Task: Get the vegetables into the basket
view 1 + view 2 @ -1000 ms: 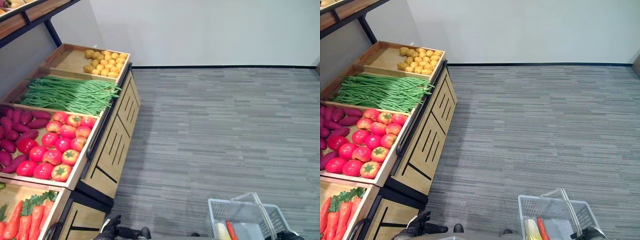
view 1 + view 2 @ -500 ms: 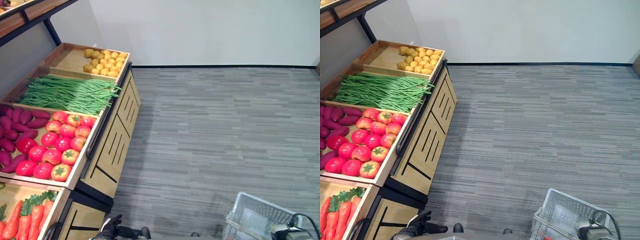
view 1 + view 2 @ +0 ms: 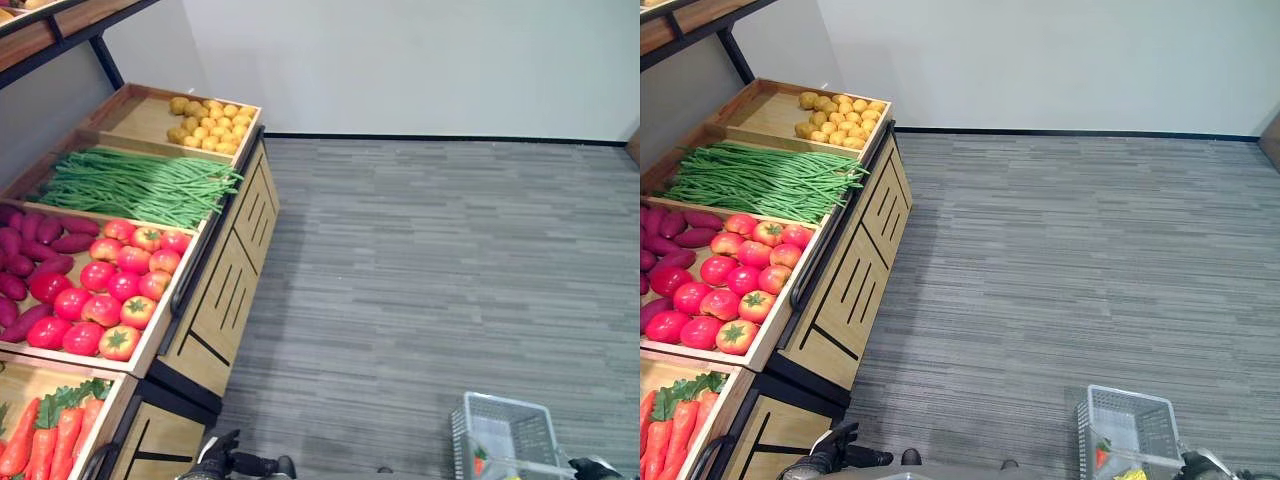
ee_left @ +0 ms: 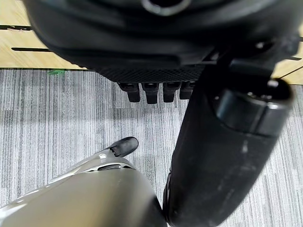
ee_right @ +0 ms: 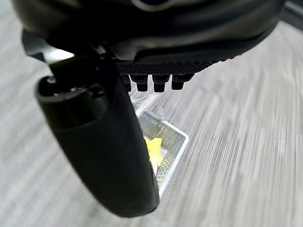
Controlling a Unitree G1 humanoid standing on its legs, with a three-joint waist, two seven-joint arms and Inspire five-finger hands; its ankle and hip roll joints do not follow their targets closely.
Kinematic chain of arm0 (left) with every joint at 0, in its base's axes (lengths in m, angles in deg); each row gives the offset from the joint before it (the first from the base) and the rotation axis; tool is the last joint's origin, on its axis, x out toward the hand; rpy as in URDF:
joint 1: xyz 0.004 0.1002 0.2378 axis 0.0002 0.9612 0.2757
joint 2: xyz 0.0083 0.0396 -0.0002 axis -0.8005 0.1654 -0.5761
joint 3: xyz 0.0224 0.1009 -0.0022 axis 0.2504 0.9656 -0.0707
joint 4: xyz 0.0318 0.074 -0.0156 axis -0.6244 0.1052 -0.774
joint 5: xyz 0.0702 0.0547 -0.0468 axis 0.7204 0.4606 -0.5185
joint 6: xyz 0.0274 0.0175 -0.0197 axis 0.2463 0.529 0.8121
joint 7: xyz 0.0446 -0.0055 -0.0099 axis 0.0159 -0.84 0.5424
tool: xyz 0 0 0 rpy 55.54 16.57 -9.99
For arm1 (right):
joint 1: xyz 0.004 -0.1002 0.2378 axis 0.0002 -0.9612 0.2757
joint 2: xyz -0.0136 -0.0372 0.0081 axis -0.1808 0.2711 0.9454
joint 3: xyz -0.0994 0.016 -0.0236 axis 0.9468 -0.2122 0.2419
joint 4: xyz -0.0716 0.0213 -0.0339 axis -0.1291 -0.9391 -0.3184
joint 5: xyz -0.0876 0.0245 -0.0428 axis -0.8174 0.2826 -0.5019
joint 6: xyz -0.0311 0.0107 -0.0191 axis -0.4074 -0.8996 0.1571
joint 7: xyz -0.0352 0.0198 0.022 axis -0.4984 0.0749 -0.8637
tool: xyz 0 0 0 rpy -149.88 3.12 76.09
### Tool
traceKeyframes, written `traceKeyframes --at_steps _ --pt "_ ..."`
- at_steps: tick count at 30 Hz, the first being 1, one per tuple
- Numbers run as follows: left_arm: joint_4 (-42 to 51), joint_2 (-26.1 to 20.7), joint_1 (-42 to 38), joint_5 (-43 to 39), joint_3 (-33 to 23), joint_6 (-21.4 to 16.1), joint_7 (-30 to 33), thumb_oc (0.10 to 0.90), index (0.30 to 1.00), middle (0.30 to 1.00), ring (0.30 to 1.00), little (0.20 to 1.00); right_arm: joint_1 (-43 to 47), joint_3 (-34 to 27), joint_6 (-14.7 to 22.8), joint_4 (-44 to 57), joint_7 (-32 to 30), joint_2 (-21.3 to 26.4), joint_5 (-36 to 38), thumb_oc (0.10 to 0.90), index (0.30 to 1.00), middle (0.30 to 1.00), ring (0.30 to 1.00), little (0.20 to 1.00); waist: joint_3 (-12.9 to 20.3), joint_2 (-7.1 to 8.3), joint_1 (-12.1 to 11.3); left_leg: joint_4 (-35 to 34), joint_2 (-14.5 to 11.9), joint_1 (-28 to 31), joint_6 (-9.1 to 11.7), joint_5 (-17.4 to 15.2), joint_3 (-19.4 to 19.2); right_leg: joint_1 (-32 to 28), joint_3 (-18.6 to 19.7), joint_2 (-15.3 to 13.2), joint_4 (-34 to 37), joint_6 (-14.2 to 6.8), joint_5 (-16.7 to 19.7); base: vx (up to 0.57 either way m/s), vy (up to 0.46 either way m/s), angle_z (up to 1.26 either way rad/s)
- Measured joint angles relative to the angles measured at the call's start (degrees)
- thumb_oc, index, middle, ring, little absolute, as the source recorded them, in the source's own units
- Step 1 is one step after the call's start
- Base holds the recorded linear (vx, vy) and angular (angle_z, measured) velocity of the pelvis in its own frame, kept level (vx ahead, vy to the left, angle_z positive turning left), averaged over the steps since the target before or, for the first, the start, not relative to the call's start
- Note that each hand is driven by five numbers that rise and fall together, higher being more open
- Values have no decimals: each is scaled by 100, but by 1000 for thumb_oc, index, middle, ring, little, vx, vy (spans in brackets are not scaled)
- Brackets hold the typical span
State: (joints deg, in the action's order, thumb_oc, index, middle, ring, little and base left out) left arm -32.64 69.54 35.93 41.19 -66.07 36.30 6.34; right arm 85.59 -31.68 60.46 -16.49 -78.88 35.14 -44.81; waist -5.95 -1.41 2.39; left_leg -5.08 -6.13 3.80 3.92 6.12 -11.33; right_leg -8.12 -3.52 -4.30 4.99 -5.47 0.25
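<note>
- The basket (image 3: 1127, 430) sits low on the floor at your right, near the right hand (image 5: 142, 42). It is a pale perforated plastic box with stiff, open walls, likely light, and a red piece and something yellow already lie inside.
- Take hold of it by its handle, not the walls. You cannot tell from these views where the handle lies now.
- In the right wrist view, the right hand's fingers are spread open with nothing in them, and the basket shows past them on the floor.
- The left hand (image 4: 156, 56) hangs low by the stand, fingers spread the same way and empty.
- The tomatoes (image 3: 120, 285) are round, smooth and glossy. Judge them slippery and easy to bruise, so cup one rather than pinch it.
- The green beans (image 3: 140, 187) are thin, limp strands in a loose heap; they will likely slip through, so gather a bunch.
- The carrots (image 3: 55, 440) are long, firm and tapered; grip mid-body.
- The sweet potatoes (image 3: 35, 255) and potatoes (image 3: 205, 125) look hard and lumpy, and should bear a firm squeeze.
- All lie in sloped wooden trays (image 3: 135, 115) on a stand (image 3: 225, 290) over grey plank floor (image 3: 430, 260).
</note>
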Motion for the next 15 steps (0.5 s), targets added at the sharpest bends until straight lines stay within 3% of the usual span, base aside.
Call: traceKeyframes --at_steps 6,15 --pt "-8 6 8 -2 -2 -12 45 900 1000 1000 1000 1000 -255 259 70 402 -47 -402 550 900 1000 1000 1000 1000 38 17 -5 0 -7 2 -4 3 3 -2 -3 8 -1 21 15 0 0 0" --pt "-110 54 82 -2 -25 -76 122 900 1000 1000 1000 1000 -578 632 366 710 188 -1469 1172 900 1000 1000 1000 1000 204 19 -7 0 -27 25 -3 1 1 -25 1 27 1 28 6 0 0 0"
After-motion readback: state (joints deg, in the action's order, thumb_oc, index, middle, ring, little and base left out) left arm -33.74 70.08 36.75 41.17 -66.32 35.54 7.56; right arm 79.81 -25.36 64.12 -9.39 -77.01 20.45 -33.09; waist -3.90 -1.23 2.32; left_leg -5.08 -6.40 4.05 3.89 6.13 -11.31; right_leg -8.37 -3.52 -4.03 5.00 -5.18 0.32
